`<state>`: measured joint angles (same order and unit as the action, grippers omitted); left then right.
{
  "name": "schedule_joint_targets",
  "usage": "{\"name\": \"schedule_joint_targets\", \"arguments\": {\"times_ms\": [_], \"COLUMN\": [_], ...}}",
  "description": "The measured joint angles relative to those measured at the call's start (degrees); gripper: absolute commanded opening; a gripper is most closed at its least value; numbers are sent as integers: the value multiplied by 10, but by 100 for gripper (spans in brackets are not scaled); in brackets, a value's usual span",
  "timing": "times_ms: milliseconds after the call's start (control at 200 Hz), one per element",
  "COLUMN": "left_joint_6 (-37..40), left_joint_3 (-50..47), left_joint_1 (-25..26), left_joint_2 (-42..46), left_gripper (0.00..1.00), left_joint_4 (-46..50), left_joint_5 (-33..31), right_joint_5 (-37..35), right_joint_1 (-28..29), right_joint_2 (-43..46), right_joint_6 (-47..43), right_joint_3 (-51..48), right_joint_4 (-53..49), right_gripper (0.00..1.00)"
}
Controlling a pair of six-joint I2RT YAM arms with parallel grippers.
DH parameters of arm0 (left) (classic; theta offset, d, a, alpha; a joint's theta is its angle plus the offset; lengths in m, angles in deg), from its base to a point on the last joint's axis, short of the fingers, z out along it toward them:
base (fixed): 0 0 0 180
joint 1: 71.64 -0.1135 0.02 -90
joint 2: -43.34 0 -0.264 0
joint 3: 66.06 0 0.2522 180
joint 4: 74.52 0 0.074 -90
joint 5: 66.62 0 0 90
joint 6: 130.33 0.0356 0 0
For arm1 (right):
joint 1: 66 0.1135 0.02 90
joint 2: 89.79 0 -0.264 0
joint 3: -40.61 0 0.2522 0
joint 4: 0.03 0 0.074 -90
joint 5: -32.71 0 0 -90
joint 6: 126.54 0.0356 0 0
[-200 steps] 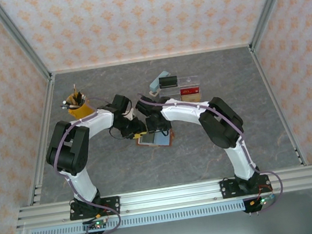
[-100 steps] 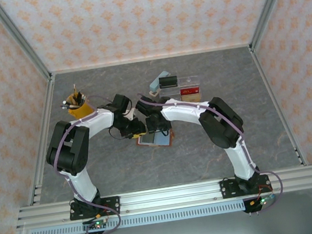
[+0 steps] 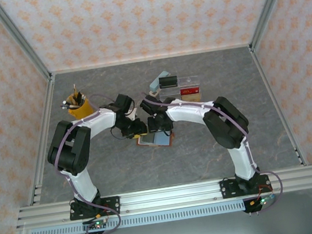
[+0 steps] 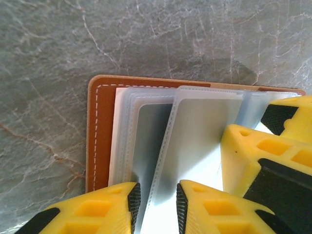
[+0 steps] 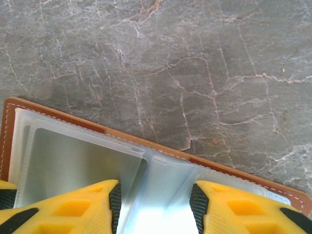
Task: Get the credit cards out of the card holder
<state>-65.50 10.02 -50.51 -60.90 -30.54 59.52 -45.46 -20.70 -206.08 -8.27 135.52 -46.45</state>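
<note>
One grey marbled table (image 3: 112,175) carries everything, walled in by patterned panels. Two white and black arms reach in from the near edge, the left arm (image 3: 74,157) and the right arm (image 3: 230,127), and their ends meet near the middle of the table.

At the far middle stands one clear tiered organiser (image 3: 190,81). It holds one black box (image 3: 168,81) and one red item (image 3: 189,91) whose print is too small to read. One light blue block (image 3: 159,82) sits just beside the organiser's left end. One yellow cup (image 3: 79,110) of pens stands far left; the pens are too small to count.

One brown leather card holder (image 4: 100,131) lies open and flat near the table's middle, under both grippers. Its clear plastic sleeves are fanned out, and white stitching runs along its edge.

The left gripper (image 4: 156,209) has its yellow fingers a narrow way apart, with one raised sleeve leaf passing between them. Whether the pads press it I cannot tell. The right gripper (image 5: 155,207) stands wider, its jaws apart over the sleeves at the fold and holding nothing.

One grey card (image 4: 151,141) sits inside a sleeve, with no readable writing on it. How many cards there are in all I cannot tell.
</note>
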Motion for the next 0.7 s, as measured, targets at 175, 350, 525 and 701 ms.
{"name": "schedule_joint_targets", "arguments": {"times_ms": [175,350,525,701], "left_joint_6": [0,-1,-3,-4], "left_joint_3": [3,2,2,2], "left_joint_1": [8,8,9,9], "left_joint_2": [-2,-2,-1,30], "left_gripper": [30,23,12,7], "left_joint_4": [0,0,6,15], "left_joint_5": [10,15,14,0], "right_joint_5": [29,45,55,58], "right_joint_1": [-11,-16,-21,-25], "right_joint_2": [12,18,27,37], "right_joint_6": [2,3,4,7], "right_joint_3": [-22,-31,-39,-41], "right_joint_4": [28,42,52,53], "right_gripper": [47,47,49,54]}}
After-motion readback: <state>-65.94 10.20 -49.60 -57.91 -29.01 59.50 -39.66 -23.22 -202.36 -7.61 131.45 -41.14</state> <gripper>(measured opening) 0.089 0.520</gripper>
